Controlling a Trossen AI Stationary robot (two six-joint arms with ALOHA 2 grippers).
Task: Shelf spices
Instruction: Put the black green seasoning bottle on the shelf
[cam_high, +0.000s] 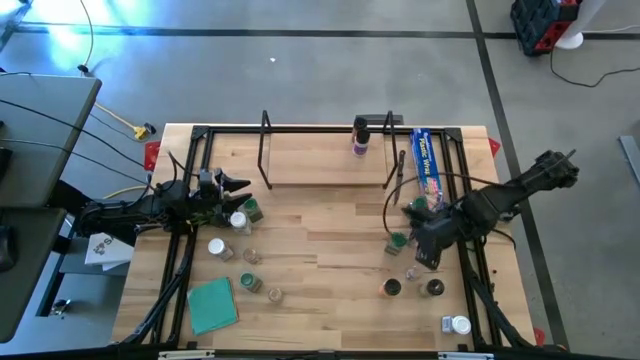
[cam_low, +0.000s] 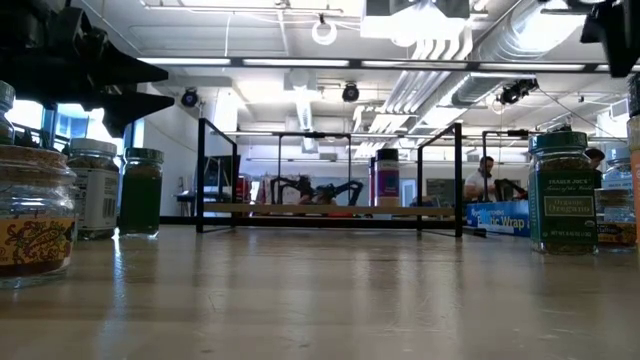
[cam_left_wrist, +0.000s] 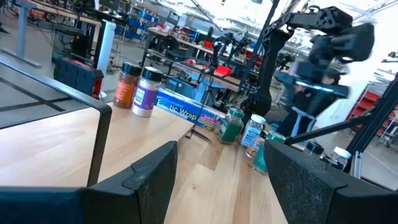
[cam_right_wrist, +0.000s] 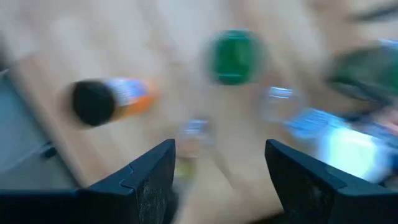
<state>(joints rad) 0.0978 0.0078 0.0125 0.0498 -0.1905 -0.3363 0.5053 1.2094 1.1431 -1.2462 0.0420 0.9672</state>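
Small clear-bodied spice jars lie scattered on the light wooden table (cam_high: 330, 235) in two loose groups. Left group: a white-lidded jar (cam_high: 216, 246), a green-lidded jar (cam_high: 253, 210) and a few more near the flat teal square (cam_high: 213, 304). Right group: a green-lidded jar (cam_high: 397, 241), two dark-lidded jars (cam_high: 392, 288) and a white-lidded jar standing upright by the near edge.

The shelf, a low rack with a light wooden board and thin black metal end frames (cam_high: 325, 157), stands at the far side of the table. Two jars stand on its board: a black-lidded jar with a purple label (cam_left_wrist: 145, 92) and a dark-lidded jar of reddish-brown spice (cam_left_wrist: 127, 85), just beside each other.

A long blue box (cam_high: 427, 162) lies right of the shelf; "Wrap" is readable on it in the low and left wrist views.

In the low view, a green-lidded jar (cam_low: 564, 193) carries a green label whose top line reads "Trader Joe's". A jar with a red and yellow patterned label (cam_low: 32, 214) sits closest to the camera.

Left gripper (cam_high: 240, 186) hovers over the left group, fingers apart, holding nothing. Right gripper (cam_high: 428, 258) hangs above the right group, fingers apart, empty; its wrist view is blurred.
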